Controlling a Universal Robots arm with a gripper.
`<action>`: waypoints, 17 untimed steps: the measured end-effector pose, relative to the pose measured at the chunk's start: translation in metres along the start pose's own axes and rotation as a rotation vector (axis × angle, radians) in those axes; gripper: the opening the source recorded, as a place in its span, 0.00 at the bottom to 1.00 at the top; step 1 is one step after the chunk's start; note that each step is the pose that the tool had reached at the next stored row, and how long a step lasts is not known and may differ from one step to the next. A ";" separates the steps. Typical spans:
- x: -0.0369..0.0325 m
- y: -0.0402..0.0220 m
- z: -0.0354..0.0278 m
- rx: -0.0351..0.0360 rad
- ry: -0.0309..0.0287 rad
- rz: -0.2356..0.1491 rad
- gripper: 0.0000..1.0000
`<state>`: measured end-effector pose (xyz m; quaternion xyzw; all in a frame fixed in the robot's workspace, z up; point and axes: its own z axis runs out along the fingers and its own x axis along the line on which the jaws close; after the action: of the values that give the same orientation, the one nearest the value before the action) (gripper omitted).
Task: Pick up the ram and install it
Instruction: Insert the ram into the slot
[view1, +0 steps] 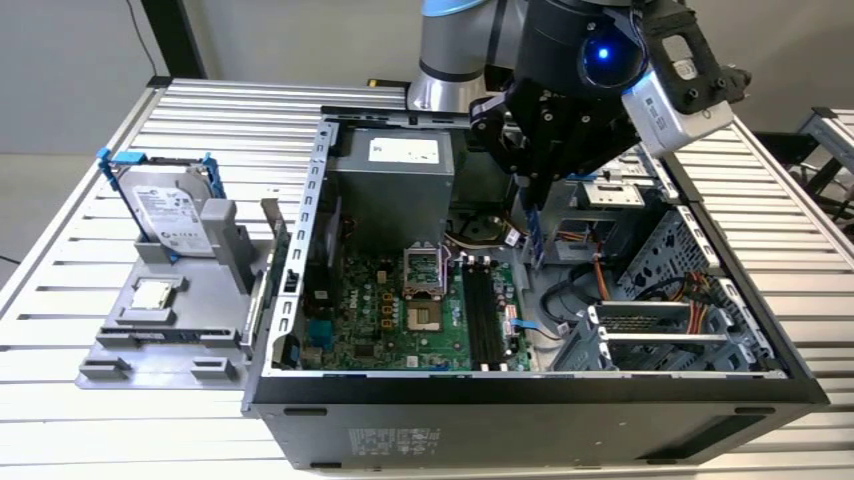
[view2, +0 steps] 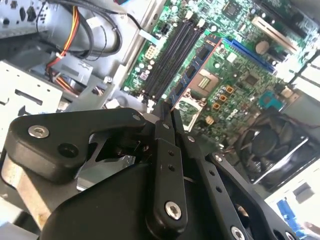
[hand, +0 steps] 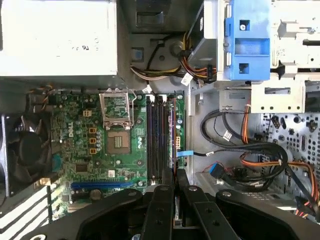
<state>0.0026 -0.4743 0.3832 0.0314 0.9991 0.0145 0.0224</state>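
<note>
My gripper (view1: 530, 185) hangs over the open computer case (view1: 534, 405) and is shut on the ram (view1: 533, 225), a thin dark blue stick that points down from between the fingers. In the second wrist view the ram (view2: 192, 70) shows its black chips as it reaches from the gripper (view2: 167, 117) toward the motherboard. Seen edge-on in the first wrist view, the ram (hand: 173, 140) runs out from the gripper (hand: 175, 177) along the black memory slots (hand: 157, 140), above them. Those slots (view1: 483, 315) lie to the exterior view's right of the processor socket (view1: 418, 290).
A grey fixture (view1: 120, 355) at the exterior view's left carries a silver hard drive (view1: 174, 215) in a blue-tabbed frame and a small square processor chip (view1: 154, 293). Inside the case are the power supply (view1: 394, 165), a fan (hand: 25, 150), cable bundles (hand: 250, 160) and a drive cage (view1: 654, 335).
</note>
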 end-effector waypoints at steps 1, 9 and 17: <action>0.0000 0.0000 0.0006 0.0008 -0.0002 0.006 0.00; 0.0002 -0.0003 0.0030 0.0017 0.0031 0.003 0.00; 0.0008 -0.0006 0.0167 0.0014 0.0036 -0.007 0.00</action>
<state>0.0026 -0.4744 0.3665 0.0281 0.9993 0.0138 0.0207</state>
